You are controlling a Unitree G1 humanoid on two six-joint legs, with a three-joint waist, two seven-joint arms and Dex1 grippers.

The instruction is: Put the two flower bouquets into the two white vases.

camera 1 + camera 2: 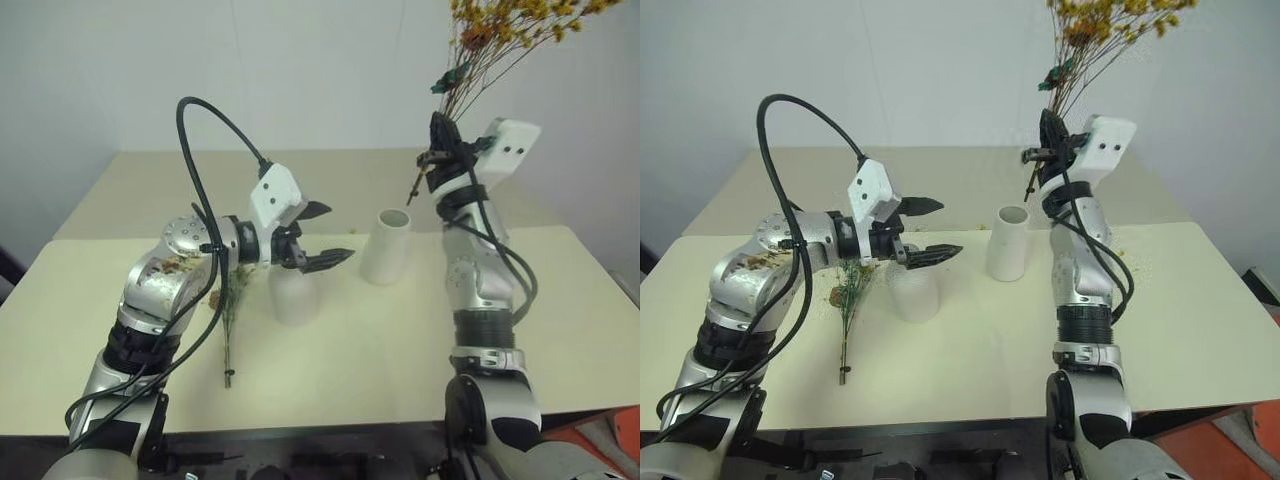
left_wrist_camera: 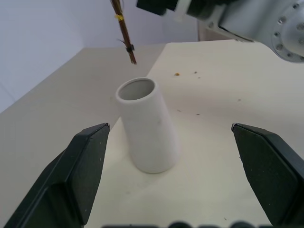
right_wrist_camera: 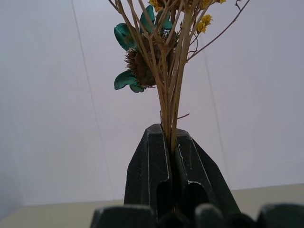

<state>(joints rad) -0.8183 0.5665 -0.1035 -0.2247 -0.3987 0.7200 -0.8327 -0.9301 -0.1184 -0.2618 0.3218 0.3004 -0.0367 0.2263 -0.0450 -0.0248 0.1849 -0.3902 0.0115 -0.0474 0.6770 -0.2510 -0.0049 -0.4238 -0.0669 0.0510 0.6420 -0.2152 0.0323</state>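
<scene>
My right gripper (image 1: 438, 126) points upward, shut on the thin stems of a bushy bouquet (image 1: 505, 30) with yellow-orange blossoms and teal leaves (image 3: 128, 57). The bouquet's cut stem end (image 2: 128, 50) hangs just above and behind the taller white vase (image 1: 387, 245), which stands upright mid-table. My left gripper (image 1: 340, 231) is open and level, facing that vase from the left with nothing between its fingers (image 2: 88, 164). The squat white vase (image 1: 293, 297) sits right under it, partly hidden. A slim grey-green bouquet (image 1: 229, 320) lies flat on the table to that vase's left.
The cream table (image 1: 380, 370) has a second table (image 1: 340, 170) pushed against it behind, with a white wall beyond. Small dried crumbs (image 1: 1130, 262) lie right of the tall vase. An orange object (image 1: 610, 440) sits past the front right corner.
</scene>
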